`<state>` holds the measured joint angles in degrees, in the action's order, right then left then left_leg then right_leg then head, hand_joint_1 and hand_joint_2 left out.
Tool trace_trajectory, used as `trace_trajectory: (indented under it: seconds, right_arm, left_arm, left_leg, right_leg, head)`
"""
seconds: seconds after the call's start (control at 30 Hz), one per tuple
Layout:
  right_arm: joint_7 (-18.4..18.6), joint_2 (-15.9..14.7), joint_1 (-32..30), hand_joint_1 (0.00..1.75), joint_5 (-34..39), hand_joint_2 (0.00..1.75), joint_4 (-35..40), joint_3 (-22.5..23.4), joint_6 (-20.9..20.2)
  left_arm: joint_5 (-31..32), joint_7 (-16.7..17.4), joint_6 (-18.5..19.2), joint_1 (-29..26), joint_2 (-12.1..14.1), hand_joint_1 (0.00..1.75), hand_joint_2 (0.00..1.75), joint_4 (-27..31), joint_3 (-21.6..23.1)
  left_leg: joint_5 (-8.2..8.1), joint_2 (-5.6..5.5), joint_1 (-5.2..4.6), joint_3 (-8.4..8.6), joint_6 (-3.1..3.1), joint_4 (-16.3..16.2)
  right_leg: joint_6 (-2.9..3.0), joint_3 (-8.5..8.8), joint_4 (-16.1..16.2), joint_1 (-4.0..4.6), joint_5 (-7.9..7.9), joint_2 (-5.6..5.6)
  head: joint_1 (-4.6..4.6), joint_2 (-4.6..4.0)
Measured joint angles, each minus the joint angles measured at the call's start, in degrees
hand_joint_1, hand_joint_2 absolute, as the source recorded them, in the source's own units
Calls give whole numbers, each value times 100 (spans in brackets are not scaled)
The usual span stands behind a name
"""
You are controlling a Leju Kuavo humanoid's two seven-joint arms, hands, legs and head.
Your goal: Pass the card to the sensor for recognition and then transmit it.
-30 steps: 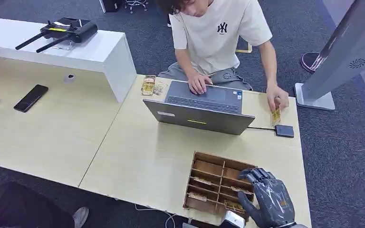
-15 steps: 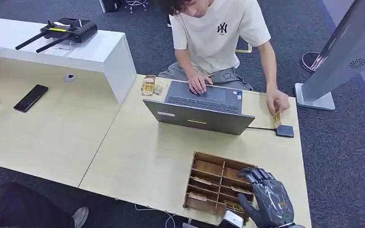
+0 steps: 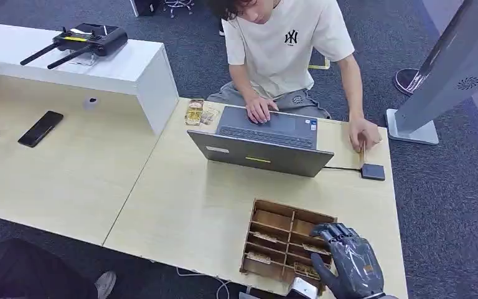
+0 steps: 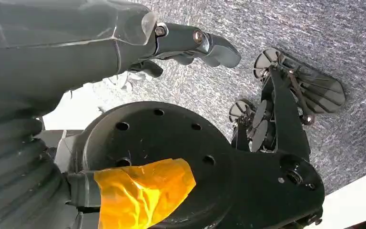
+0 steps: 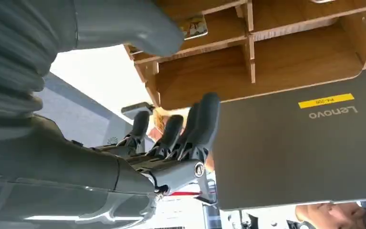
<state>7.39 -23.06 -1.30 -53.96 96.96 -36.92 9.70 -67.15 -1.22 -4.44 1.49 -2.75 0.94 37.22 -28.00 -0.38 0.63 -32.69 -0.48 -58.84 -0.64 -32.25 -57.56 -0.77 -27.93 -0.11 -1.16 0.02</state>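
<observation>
A wooden compartment box (image 3: pixel 284 243) stands at the near right of the table, with cards lying in several slots. My right hand (image 3: pixel 347 260) hovers over its right near corner, fingers spread, holding nothing; in the right wrist view its thumb hangs in front of the box's slots (image 5: pixel 248 62). A person's hand (image 3: pixel 363 132) holds a yellow card (image 3: pixel 361 152) on edge just beside the small black sensor (image 3: pixel 372 171), which is cabled to the laptop (image 3: pixel 262 141). My left hand (image 4: pixel 124 43) hangs over the carpet, holding nothing.
The person sits behind the laptop with one hand on its keyboard. A small card stack (image 3: pixel 194 111) lies left of the laptop. A phone (image 3: pixel 40 128) lies on the left table. A white shelf (image 3: pixel 99 65) carries a black controller (image 3: pixel 87 40). A grey stand (image 3: pixel 439 81) is at far right.
My right hand has drawn slightly back toward me and lower over the box. The person's hand has turned the card more on edge by the sensor.
</observation>
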Motion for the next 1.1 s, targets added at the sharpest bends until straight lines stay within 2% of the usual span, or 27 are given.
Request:
trace_trajectory:
  seconds: [0.17, 0.23, 0.33, 0.47, 0.53, 0.63, 0.67, 0.77, 0.97, 1.0, 1.1]
  right_arm:
    - [0, 0, 1, 65, 22, 175, -24, -11, -13]
    - [0, 0, 2, 70, 24, 175, -48, -20, -17]
    - [0, 0, 4, 61, 37, 175, -70, -33, -20]
    - [0, 0, 10, 65, 42, 175, -103, -48, -22]
    - [0, 0, 16, 72, 46, 175, -116, -59, -22]
    - [0, 0, 23, 72, 55, 175, -140, -70, -31]
    - [0, 0, 23, 66, 55, 175, -151, -74, -31]
    - [0, 0, 25, 77, 55, 175, -177, -85, -37]
    - [29, 0, 35, 70, 55, 175, -262, -98, -55]
    - [35, 0, 41, 75, 55, 175, -280, -101, -55]
    - [35, 0, 62, 75, 52, 175, -321, -105, -52]
  left_arm:
    - [-33, 2, -4, 1, 2, 0, 175, 0, 37]
    - [-46, 4, -4, 2, 2, 0, 175, 0, 48]
    - [-55, 9, -4, 3, 2, 0, 175, 0, 68]
    - [-63, 11, -4, 4, 9, 0, 175, 0, 83]
    - [-68, 20, -4, 6, 13, 0, 175, 0, 85]
    - [-74, 26, -4, 6, 20, 0, 175, 0, 90]
    - [-74, 28, -4, 6, 20, 0, 175, 0, 92]
    - [-90, 37, -4, 6, 24, 0, 175, 0, 96]
    - [-107, 44, -7, 6, 26, 0, 175, 0, 101]
    - [-109, 44, -9, 6, 26, 0, 175, 0, 101]
    - [-129, 46, -17, 6, 26, 0, 175, 0, 103]
  left_leg:
    - [0, 0, 0, 0, 0, 0]
    - [0, 0, 0, 0, 0, 0]
    - [0, 0, 0, 0, 0, 0]
    - [0, 0, 0, -1, 0, 0]
    - [0, 0, 0, -1, 0, 0]
    - [0, 0, 0, -1, 0, 0]
    - [0, 0, 0, -1, 0, 0]
    - [0, 0, 0, -1, 0, 0]
    - [0, 0, 0, -1, 0, 0]
    - [0, 0, 0, -1, 0, 0]
    - [0, 0, 0, -1, 0, 0]
  right_leg:
    - [0, 0, 0, 0, 0, 0]
    - [0, 0, 0, 0, 0, 0]
    - [0, 0, 0, 0, 0, 0]
    - [0, 0, 0, 0, 0, 0]
    - [0, 0, 0, 0, 0, 0]
    - [0, 0, 0, 0, 0, 0]
    - [0, 0, 0, 0, 0, 0]
    - [0, 0, 0, 0, 0, 0]
    - [0, 0, 0, 0, 0, 0]
    - [0, 0, 0, 0, 0, 0]
    - [0, 0, 0, 0, 0, 0]
  head:
    - [0, 0]
    - [0, 0]
    - [0, 0]
    - [0, 0]
    - [0, 0]
    - [0, 0]
    - [2, 0]
    - [0, 0]
    - [0, 0]
    - [0, 0]
    - [0, 0]
